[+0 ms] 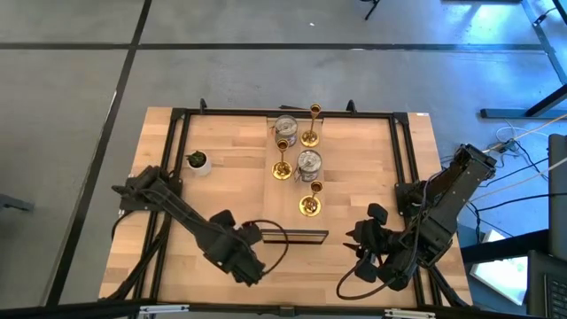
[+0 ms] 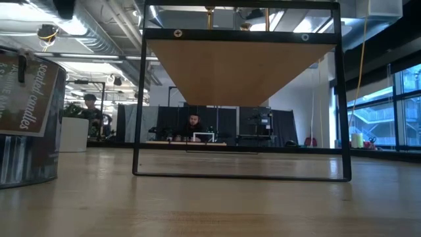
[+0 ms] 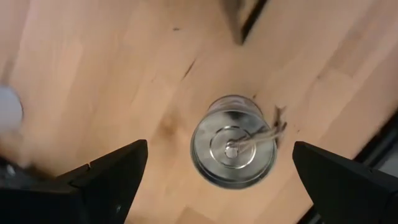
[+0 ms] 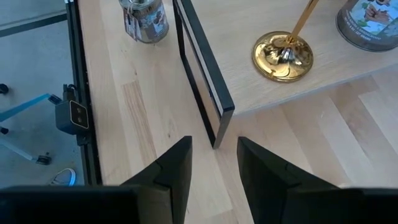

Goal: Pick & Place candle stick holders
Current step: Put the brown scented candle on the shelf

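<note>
One silvery cup (image 3: 233, 149) stands on the tabletop (image 3: 93, 74) just off the near end of the raised wooden board (image 4: 323, 87), on the left arm's side. The left end effector (image 3: 221, 149) hangs over it, fingers spread wide to either side and not touching. Three gold sticks (image 1: 310, 204) and two more cups (image 1: 308, 162) stand on the board. The right end effector (image 4: 214, 165) sits by the board's near corner, fingers slightly parted and empty.

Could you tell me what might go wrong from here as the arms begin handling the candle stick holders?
The left tool hovers open above a silvery tin cup; its loose wick could snag a finger. The gold stick holders stand close beside the tins on the raised board, so reaching for one may topple a neighbour.
</note>
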